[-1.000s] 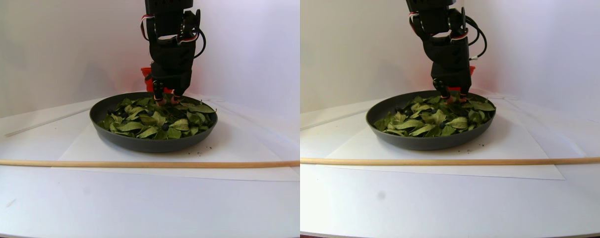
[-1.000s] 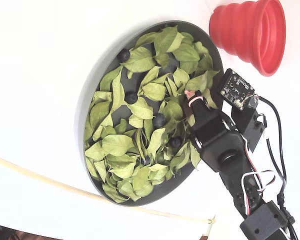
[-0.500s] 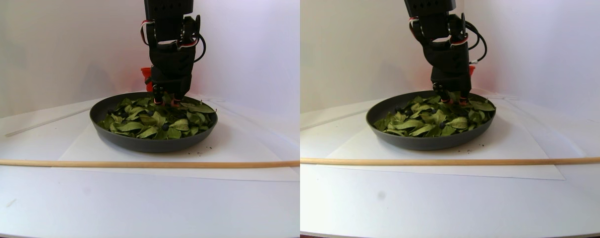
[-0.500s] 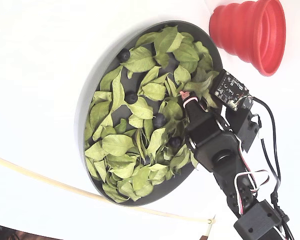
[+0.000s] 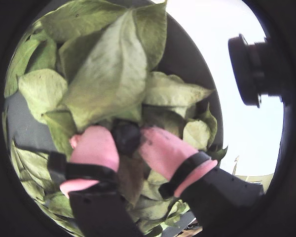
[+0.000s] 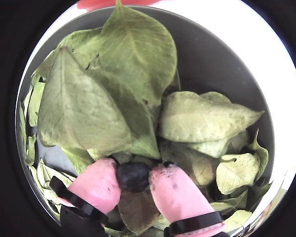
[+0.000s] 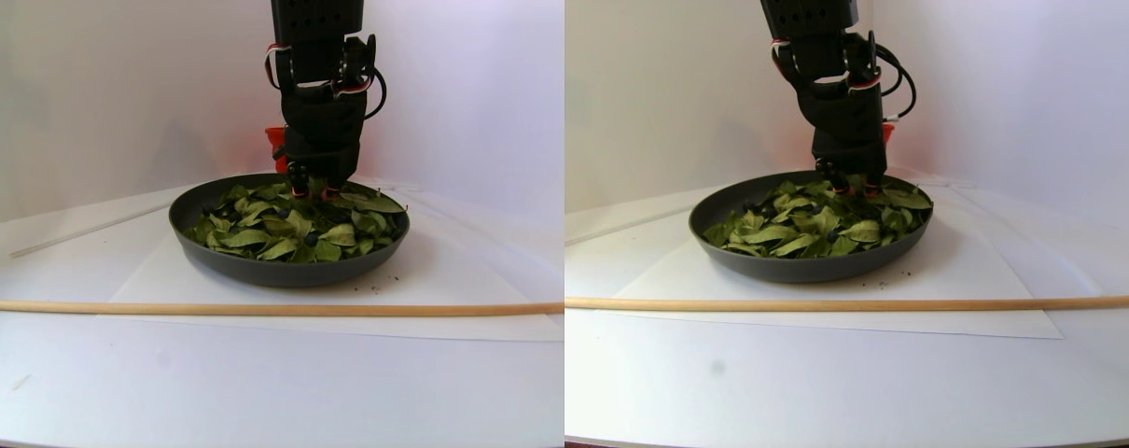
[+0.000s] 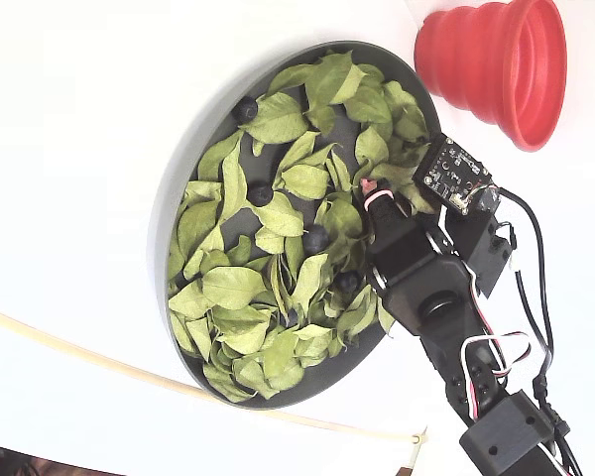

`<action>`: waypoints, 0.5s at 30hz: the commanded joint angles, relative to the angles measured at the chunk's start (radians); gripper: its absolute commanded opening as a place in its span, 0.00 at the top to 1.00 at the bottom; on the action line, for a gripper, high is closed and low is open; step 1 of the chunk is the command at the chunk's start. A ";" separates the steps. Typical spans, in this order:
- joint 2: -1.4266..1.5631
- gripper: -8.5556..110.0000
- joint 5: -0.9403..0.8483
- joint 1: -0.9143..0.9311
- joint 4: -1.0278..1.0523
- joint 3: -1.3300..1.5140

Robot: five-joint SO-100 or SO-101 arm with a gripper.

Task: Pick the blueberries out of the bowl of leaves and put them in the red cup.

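Two close wrist views; frontal stereo; overhead fixed.

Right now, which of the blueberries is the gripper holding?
The blueberry pinched between the pink fingertips of the gripper, low among the leaves. The other blueberries lie loose in the bowl, untouched.

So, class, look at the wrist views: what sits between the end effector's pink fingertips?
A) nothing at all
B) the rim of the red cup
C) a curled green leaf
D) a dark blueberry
D: in both wrist views the end effector has its pink fingertips pressed against either side of a dark blueberry, above the leaves in the bowl.
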 commanded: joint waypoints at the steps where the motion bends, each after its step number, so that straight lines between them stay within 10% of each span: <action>1: 0.029 0.85 -0.009 0.014 -0.012 -0.023; 15: 0.152 0.85 -0.005 -0.008 0.017 0.025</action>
